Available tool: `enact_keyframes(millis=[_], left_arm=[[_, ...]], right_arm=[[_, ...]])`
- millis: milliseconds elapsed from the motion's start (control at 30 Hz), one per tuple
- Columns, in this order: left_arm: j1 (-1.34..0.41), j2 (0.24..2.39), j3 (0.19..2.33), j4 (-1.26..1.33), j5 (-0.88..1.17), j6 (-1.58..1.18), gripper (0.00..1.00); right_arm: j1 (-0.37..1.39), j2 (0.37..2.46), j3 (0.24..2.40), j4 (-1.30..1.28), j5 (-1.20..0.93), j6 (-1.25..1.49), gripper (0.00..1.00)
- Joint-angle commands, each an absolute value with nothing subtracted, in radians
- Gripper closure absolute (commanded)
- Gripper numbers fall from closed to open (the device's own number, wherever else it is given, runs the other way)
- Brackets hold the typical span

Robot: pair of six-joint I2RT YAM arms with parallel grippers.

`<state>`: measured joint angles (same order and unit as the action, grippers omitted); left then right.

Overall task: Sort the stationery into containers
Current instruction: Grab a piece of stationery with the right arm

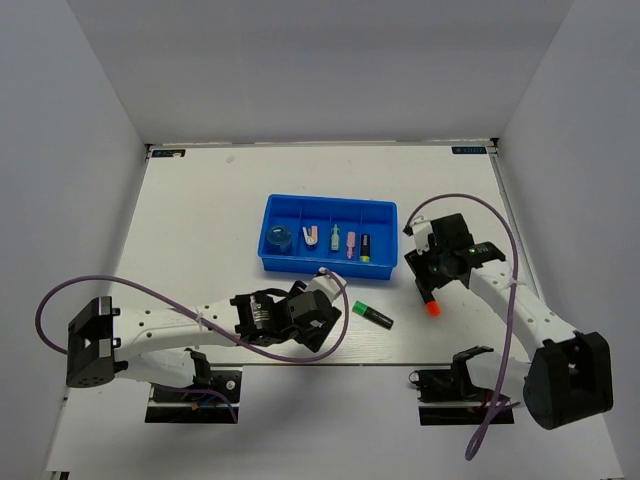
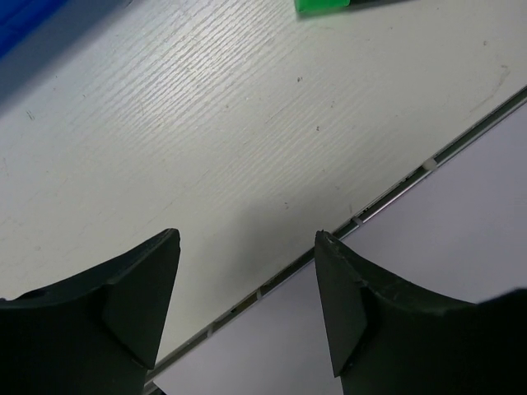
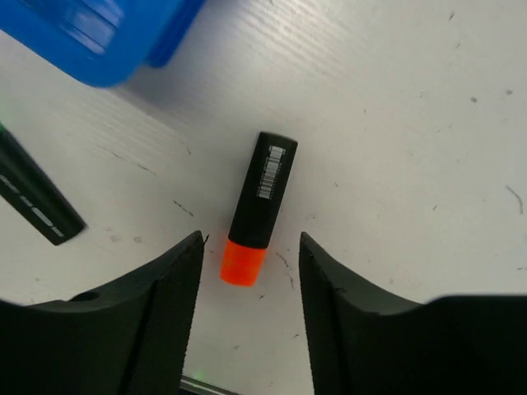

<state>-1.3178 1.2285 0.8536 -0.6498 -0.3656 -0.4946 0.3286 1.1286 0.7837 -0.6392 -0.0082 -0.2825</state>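
Note:
An orange-ended highlighter [image 3: 259, 206] lies flat on the table right of the tray; its orange end [image 1: 433, 309] points toward the near edge. My right gripper [image 3: 250, 239] hovers over it, open, a fingertip [image 3: 191, 247] on each side of the orange end, not closed on it. A green-ended highlighter [image 1: 372, 315] lies below the tray; my left gripper [image 1: 338, 305] is just left of it, open and empty [image 2: 247, 237], with only the green end [image 2: 325, 5] showing at the top of its view. The blue tray [image 1: 330, 268] holds a round blue item [image 1: 278, 239], small pale and pink pieces [image 1: 337, 240] and a yellow-ended highlighter [image 1: 366, 247].
The table's near edge [image 2: 387, 197] runs right under my left fingers. The tray's corner [image 3: 99, 33] sits at the upper left of the right wrist view, with the green highlighter's black body [image 3: 33, 202] beside it. White walls close in the table.

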Motion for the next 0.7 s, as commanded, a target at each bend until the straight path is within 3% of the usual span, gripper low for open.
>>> enact_keyframes(millis=[0,233,467,667], left_arm=[[-1.322,1.207,0.870,-0.632,-0.368,-0.515,0.23],[-1.324,1.169,0.824,-0.615,-0.367,-0.534,0.22],[-1.322,1.169,0.819,-0.611,-0.365,-0.529,0.22],[-1.324,1.155,0.805,-0.603,-0.367,-0.534,0.22]], right_arm=[[0.311,1.159,0.755,-0.597,0.034,-0.311,0.45],[0.281,1.275,0.723,-0.569,-0.033,-0.307,0.38],[0.259,1.376,0.721,-0.561,-0.045,-0.298,0.38],[0.250,1.413,0.701,-0.538,-0.009,-0.299,0.55]])
